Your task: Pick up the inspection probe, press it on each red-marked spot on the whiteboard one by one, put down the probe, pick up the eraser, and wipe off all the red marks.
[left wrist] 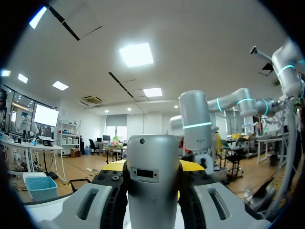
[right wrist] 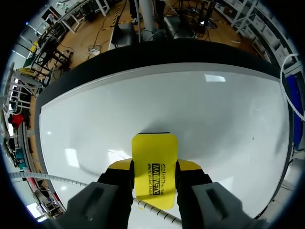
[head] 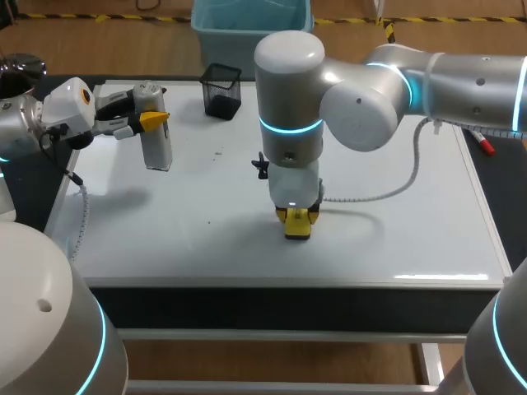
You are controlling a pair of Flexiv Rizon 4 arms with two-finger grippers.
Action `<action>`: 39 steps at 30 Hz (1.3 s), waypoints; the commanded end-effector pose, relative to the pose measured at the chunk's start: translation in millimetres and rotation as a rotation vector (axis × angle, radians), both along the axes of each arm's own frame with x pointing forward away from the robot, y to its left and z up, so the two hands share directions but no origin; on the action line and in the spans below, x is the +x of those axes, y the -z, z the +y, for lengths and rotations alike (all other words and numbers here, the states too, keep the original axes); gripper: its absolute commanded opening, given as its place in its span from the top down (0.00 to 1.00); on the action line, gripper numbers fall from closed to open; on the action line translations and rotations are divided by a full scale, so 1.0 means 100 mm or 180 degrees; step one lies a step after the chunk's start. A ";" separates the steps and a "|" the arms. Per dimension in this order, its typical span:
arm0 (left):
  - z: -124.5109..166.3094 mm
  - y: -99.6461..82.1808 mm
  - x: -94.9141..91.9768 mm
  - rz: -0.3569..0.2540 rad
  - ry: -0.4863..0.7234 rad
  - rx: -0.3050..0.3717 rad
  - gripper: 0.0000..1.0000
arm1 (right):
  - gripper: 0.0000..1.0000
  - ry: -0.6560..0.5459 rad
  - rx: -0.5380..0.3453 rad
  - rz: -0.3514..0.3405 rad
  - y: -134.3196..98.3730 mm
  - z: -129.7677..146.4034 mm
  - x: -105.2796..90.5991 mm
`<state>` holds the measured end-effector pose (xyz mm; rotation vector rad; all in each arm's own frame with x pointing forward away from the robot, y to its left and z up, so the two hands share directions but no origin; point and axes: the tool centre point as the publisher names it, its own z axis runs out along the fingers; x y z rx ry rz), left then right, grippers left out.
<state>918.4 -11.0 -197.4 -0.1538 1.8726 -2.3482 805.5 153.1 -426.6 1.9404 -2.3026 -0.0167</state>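
My left gripper (head: pixel 152 121) at the far left of the whiteboard (head: pixel 395 239) is shut on the grey inspection probe (head: pixel 155 132), which is held upright with its lower end well above the board. In the left wrist view the probe (left wrist: pixel 152 176) fills the gap between the fingers (left wrist: pixel 188 166). My right gripper (head: pixel 296 220) points straight down at the board's front middle, shut on the yellow eraser (head: pixel 297 225). The right wrist view shows the eraser (right wrist: pixel 155 167) clamped between both fingers and pressed against the white surface (right wrist: pixel 214 119). No red marks show on the board.
A black mesh pen cup (head: pixel 222 90) stands at the back of the board, a light blue bin (head: pixel 251 25) behind it. A red marker (head: pixel 484 146) lies off the right edge. A white coiled cable (head: pixel 387 193) trails from my right wrist across the board.
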 end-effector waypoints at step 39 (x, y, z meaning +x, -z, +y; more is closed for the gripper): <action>0.01 0.00 0.00 -0.0005 0.0006 -0.0003 1.00 | 1.00 0.0710 0.0314 -0.0041 -0.67 -1.12 0.43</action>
